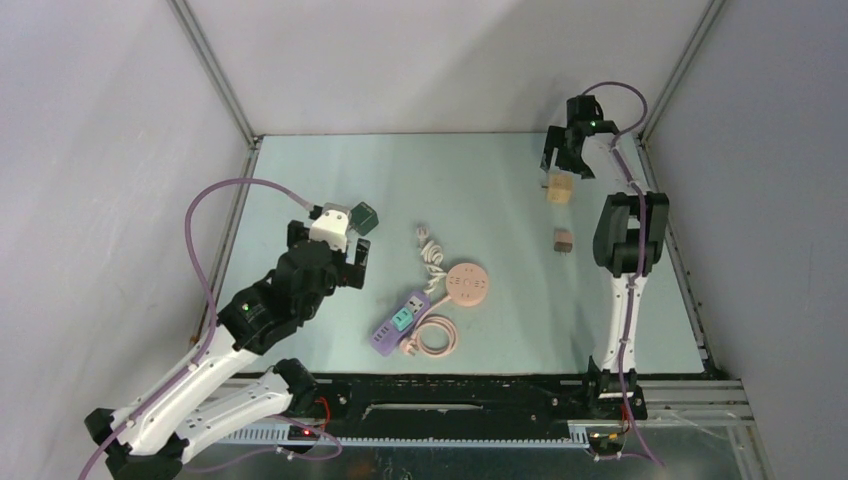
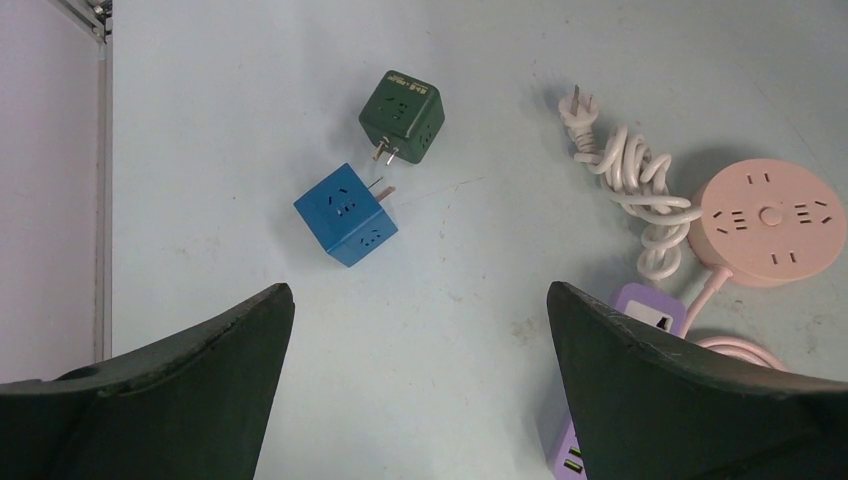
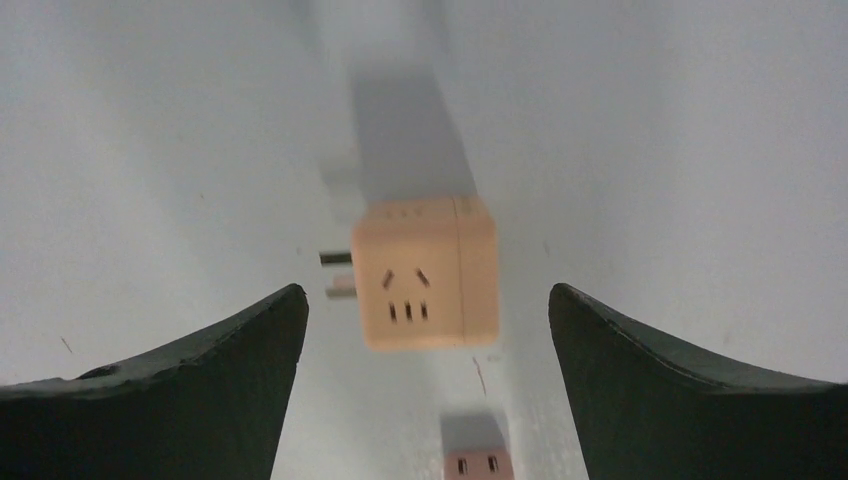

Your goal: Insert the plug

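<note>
A pale blue-green table (image 1: 480,190) is enclosed by plain grey walls. A round pink socket (image 1: 468,284) is seen near its middle. A purple power strip (image 1: 397,324) lies just beside the socket, on its left and nearer side, and a bundled white cord (image 1: 430,250) lies against its far left edge. A green cube (image 2: 402,115) and a blue cube (image 2: 345,215) sit close together, well to the left of the socket. A brown cube (image 1: 563,240) rests to the socket's right. The orange plug cube (image 3: 440,270), prongs pointing sideways, is found farther back on that side, under the right gripper (image 3: 427,290), whose jaws are spread wide and touch nothing. The left gripper (image 2: 420,290) is likewise held fully apart and empty, above the two cubes.
</note>
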Motion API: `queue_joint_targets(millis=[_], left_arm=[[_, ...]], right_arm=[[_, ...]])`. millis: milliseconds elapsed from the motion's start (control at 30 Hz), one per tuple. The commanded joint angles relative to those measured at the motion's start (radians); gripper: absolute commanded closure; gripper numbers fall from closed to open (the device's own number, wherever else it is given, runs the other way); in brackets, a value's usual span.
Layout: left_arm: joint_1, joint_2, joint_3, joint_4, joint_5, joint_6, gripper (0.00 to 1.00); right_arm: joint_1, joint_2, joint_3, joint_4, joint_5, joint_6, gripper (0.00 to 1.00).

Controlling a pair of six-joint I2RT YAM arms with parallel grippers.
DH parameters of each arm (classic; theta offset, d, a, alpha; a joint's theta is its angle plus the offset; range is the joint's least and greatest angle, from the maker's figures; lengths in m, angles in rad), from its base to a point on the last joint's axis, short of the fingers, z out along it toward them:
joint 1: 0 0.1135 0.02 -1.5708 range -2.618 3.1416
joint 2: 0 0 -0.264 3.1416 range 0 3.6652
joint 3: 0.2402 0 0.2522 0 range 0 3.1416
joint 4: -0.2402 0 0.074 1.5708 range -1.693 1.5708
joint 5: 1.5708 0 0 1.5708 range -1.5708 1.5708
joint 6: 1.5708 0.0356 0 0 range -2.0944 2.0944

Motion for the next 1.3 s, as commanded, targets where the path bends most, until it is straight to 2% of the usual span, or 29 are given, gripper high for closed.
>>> queue_joint_targets(millis=[0,167,333,467,600,667,867,1133,1267], left_arm=[[0.014,-0.004,-0.02,0.017,0.031,-0.017,0.0],[0.026,-0.003,-0.019,0.016,0.044,-0.017,0.0],[0.038,-0.005,-0.019,0.016,0.056,-0.017,0.0],[0.048,-0.012,-0.021,0.021,0.072,-0.021,0.0],[0.057,-0.017,-0.024,0.028,0.099,-0.026,0.0],[0.066,-0.017,-0.024,0.03,0.12,-0.03,0.0],[0.103,-0.019,-0.031,0.046,0.191,-0.041,0.0],[0.125,0.033,-0.029,0.056,0.322,-0.067,0.0],[0.126,0.066,-0.022,0.072,0.411,-0.1,0.0]], right_arm=[[-0.004,0.139,0.195,-0.125,-0.035,-0.004,0.11],[-0.005,0.214,0.293,-0.164,-0.052,-0.006,0.17],[-0.005,0.218,0.267,-0.181,-0.025,-0.011,0.17],[-0.005,0.181,0.182,-0.144,-0.038,-0.01,0.33],[0.007,0.083,0.045,-0.058,-0.066,-0.023,0.57],[0.027,0.046,0.005,-0.046,-0.067,-0.044,0.62],[0.129,-0.101,-0.16,-0.025,-0.128,-0.133,0.63],[0.407,-0.363,-0.498,0.04,-0.103,-0.235,0.6],[0.504,-0.439,-0.64,0.026,-0.077,-0.203,0.57]])
